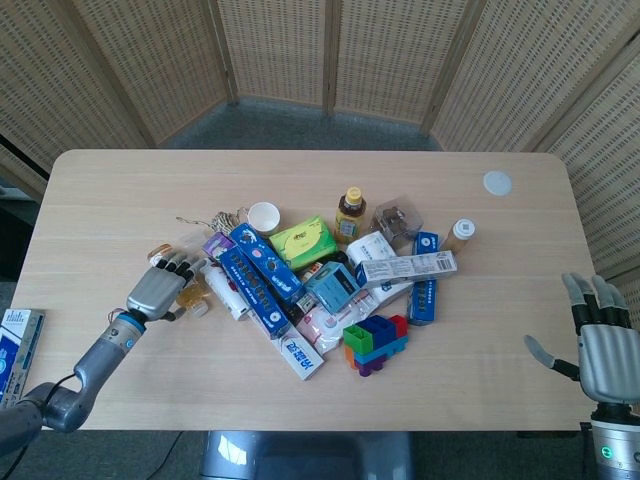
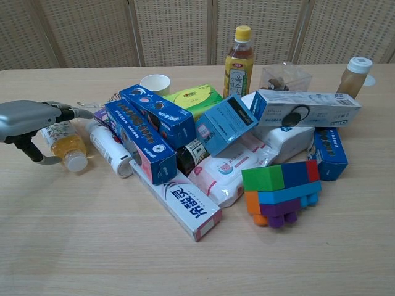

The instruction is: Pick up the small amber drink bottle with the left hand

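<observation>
Far left of the table [image 2: 74, 246]: the small amber bottle [image 2: 66, 147] lies on its side, white cap toward us, just left of the white tube [image 2: 110, 148] at the edge of the pile. Our left robot hand [image 2: 28, 117] sits over it, fingers draped across the top, thumb low on the near side; whether it truly grips we cannot tell. We judge we should close thumb against fingers around the body, not the cap, then lift straight up, clear of the tube. Far right, our right robot hand [image 1: 605, 350] hangs spread, holding nothing.
</observation>
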{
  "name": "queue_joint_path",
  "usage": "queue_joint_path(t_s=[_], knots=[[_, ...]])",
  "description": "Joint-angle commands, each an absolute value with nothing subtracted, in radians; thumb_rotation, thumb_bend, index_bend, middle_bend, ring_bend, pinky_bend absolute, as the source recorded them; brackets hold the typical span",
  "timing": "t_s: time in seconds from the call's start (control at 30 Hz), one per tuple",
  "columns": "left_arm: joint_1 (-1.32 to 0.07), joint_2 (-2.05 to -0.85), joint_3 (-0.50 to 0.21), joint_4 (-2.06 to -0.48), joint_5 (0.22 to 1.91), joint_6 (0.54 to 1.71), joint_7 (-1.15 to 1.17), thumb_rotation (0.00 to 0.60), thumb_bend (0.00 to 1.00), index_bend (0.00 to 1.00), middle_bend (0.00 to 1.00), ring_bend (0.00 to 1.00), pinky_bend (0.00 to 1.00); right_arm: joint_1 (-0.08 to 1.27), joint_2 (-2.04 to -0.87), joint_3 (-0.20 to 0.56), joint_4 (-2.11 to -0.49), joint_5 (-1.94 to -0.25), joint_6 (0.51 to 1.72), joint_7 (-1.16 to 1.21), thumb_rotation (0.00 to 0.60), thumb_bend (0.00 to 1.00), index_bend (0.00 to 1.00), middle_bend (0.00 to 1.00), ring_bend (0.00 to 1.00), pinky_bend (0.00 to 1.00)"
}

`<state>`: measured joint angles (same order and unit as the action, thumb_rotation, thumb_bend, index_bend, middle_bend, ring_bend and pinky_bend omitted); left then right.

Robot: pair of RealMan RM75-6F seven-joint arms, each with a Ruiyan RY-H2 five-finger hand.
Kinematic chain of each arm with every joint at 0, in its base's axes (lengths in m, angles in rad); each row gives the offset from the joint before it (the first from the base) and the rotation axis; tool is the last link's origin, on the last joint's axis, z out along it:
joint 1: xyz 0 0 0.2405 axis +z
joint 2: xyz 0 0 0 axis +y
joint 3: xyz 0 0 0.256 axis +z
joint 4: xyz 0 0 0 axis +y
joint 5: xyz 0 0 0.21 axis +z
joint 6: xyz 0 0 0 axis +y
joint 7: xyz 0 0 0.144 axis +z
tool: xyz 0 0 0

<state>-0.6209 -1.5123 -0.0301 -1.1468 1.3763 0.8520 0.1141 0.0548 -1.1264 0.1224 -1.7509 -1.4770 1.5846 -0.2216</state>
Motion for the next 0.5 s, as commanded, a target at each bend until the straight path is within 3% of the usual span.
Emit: queue_joint_path(t_s=[0.03,0.5], knots=[[-0.624,-1.506,-0.026,-1.148,1.379,0.847,0.116,0.6,0.35,0.0,0.0,0.0,0.0,0.055,-1.126,0.123,-1.75,-1.477,1.584,-0.221,0.0,0.19,0.0,0.12,0.0,0.0],[-0.628,-1.464,-0.011,-1.173,1.351,0.804,0.132,0.6,0.35,0.0,0.0,0.0,0.0,0.055,-1.128,0.123,-1.751,-1.485,1.586,-0.223,0.0,0.2,0.0,0.12,0.0,0.0]])
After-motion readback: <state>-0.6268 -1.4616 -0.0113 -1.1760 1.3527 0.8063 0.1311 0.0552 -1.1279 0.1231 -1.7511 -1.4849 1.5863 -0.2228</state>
